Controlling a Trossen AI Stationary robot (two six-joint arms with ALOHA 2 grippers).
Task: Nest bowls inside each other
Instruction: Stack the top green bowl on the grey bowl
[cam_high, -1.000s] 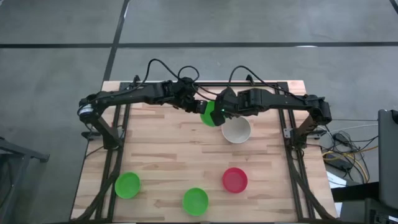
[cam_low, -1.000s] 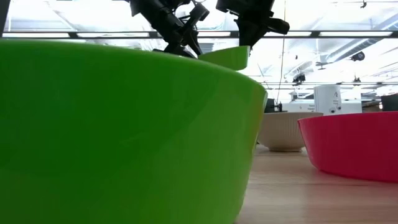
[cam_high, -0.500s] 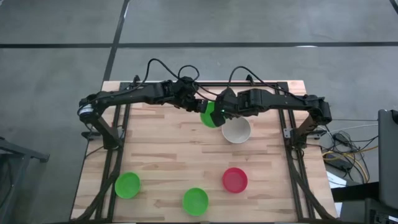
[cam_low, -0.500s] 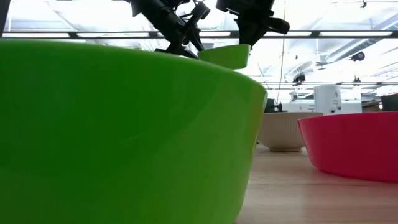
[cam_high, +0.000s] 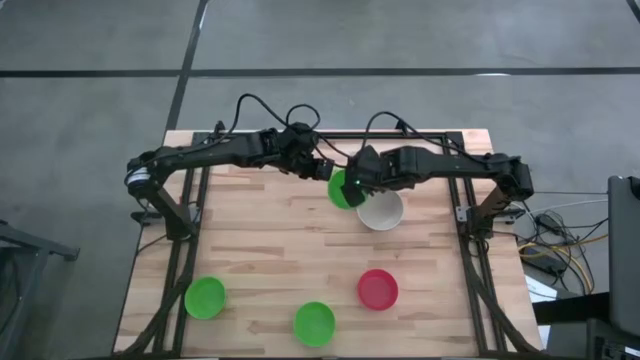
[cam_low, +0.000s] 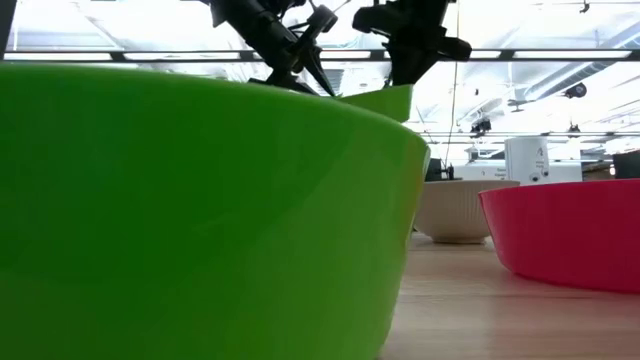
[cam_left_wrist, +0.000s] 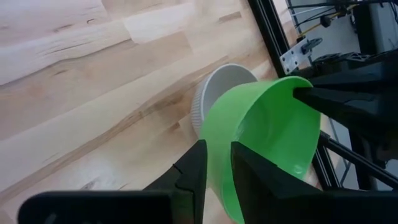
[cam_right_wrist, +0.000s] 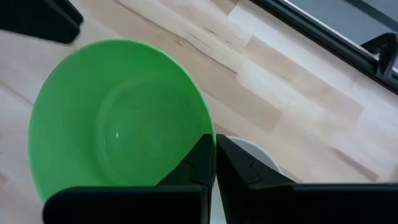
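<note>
A bright green bowl (cam_high: 345, 192) hangs tilted over the table's far middle, just left of the pale grey-white bowl (cam_high: 382, 212), which stands on its base on the wood. My right gripper (cam_right_wrist: 215, 146) is shut on the green bowl. My left gripper (cam_left_wrist: 217, 163) is open, with one finger on each side of the bowl's opposite rim. A red bowl (cam_high: 378, 288) and two more green bowls (cam_high: 205, 297) (cam_high: 314, 322) stand apart near the front edge. My left gripper has the bowl's wall (cam_left_wrist: 219, 149) in the gap between its open fingers; I cannot tell whether either finger touches it. My right gripper pinches the rim (cam_right_wrist: 208, 127) on the bowl's right side, one finger inside and one outside. The fingers slant down from the table's right. The bowl is lifted clear and tilted.
Black frame rails (cam_high: 470, 215) run along both sides of the table. In the low view a green bowl (cam_low: 200, 220) fills the near left, the red bowl (cam_low: 560, 235) stands at the right, and the pale bowl (cam_low: 450, 210) sits behind them.
My left gripper has opened on the green bowl's rim while staying in place. The bowl, still in my right gripper, has sunk a little and shifted slightly toward the pale bowl.
</note>
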